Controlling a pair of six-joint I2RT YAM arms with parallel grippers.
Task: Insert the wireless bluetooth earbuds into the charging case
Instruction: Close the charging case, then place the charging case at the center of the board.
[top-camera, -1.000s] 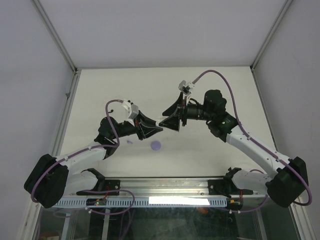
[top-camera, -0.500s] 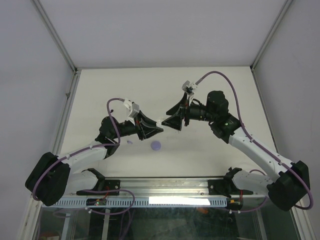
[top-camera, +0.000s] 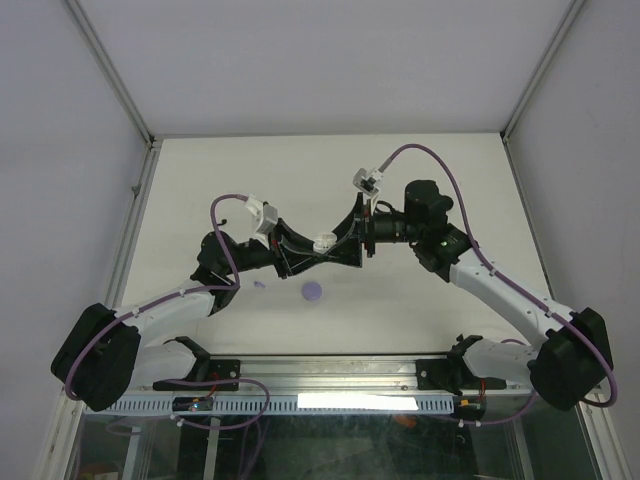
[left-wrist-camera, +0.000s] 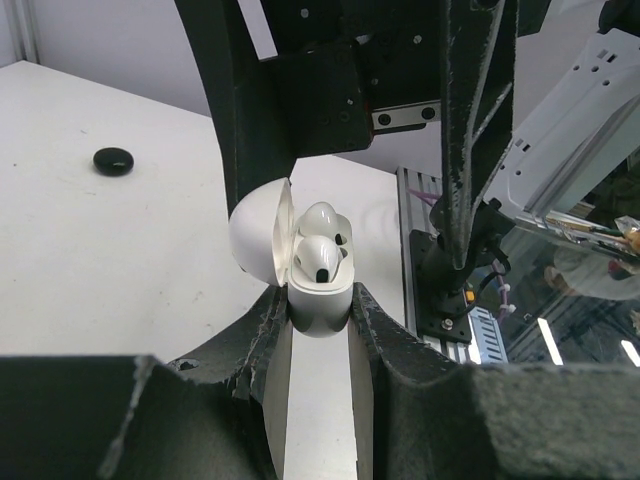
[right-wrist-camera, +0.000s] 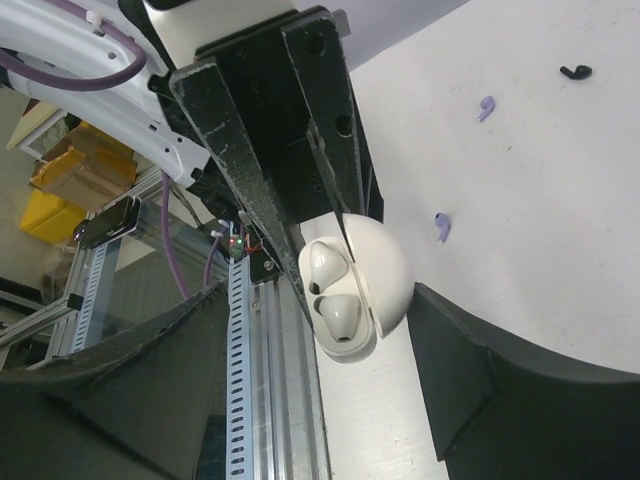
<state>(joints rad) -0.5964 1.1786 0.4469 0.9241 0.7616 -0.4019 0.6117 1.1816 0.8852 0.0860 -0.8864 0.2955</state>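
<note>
My left gripper (left-wrist-camera: 318, 300) is shut on the base of a white charging case (left-wrist-camera: 320, 312) and holds it above the table. The lid (left-wrist-camera: 253, 236) is hinged open. Two white earbuds (left-wrist-camera: 320, 256) sit in its wells. The right wrist view shows the same open case (right-wrist-camera: 385, 268) with both buds (right-wrist-camera: 335, 290) seated. My right gripper (right-wrist-camera: 320, 345) is open, its fingers (right-wrist-camera: 470, 370) on either side of the case. In the top view the case (top-camera: 323, 241) is between the left gripper (top-camera: 310, 256) and right gripper (top-camera: 340, 250).
Two lavender earbuds (right-wrist-camera: 486, 107) (right-wrist-camera: 441, 227) and a black earbud (right-wrist-camera: 574, 71) lie loose on the table. A lavender round case (top-camera: 312, 291) lies near the front, with a lavender bud (top-camera: 258, 285) left of it. A black oval piece (left-wrist-camera: 113, 160) lies farther off.
My right gripper has moved down slightly and now straddles the white case. The left gripper has kept its hold almost in place.
</note>
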